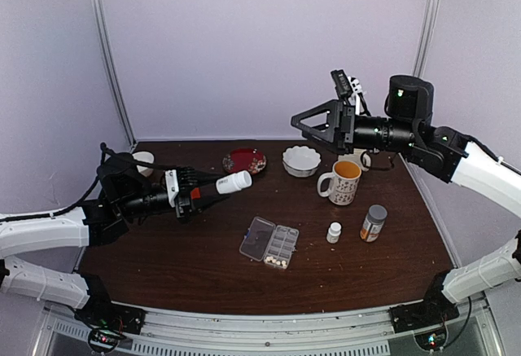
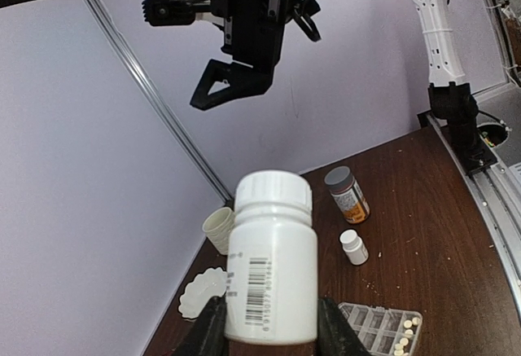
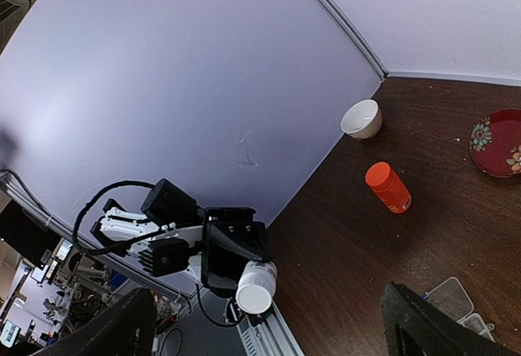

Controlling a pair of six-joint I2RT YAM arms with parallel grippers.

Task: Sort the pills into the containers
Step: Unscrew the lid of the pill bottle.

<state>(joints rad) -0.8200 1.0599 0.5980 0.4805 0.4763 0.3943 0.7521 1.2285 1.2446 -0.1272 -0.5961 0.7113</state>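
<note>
Top external view: tiny cream round pills (image 1: pixel 277 262) are seen clustered in a near end cell of the clear pill box (image 1: pixel 282 240), laid open mid-desk (image 1: pixel 163 250), while a capped white bottle (image 1: pixel 234 182) is clamped sideways by the left claw (image 1: pixel 213 189) and the right claw (image 1: pixel 303 124) is spread wide, empty, above.

left claw (image 2: pixel 269 327) clamped on white bottle (image 2: pixel 273 258) | right claw (image 2: pixel 177 53) spread, raised

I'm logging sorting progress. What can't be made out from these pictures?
- Tiny whitish pills in the flat clear plastic pill box: too small to count in the top view; the left wrist view's bottom edge cuts the box off.
- Contents of the white capped plastic bottle held by the left gripper: opaque walls hide them.
</note>
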